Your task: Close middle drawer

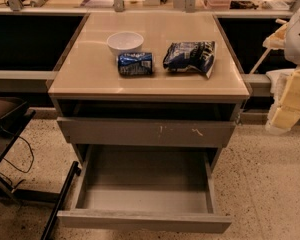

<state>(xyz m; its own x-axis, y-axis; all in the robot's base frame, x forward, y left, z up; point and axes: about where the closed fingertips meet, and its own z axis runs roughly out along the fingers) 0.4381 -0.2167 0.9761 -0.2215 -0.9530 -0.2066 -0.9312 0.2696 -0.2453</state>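
Middle drawer (145, 194): pulled fully out, lower centre. Gripper (286, 109): right edge, well apart (open). Risk: an off-centre push may jam it.

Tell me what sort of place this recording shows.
Probably an office or lab work area: a drawer cabinet with the middle drawer open, a speckled hard floor, and a cluttered counter behind. The gripper is at the right edge, beside the cabinet.
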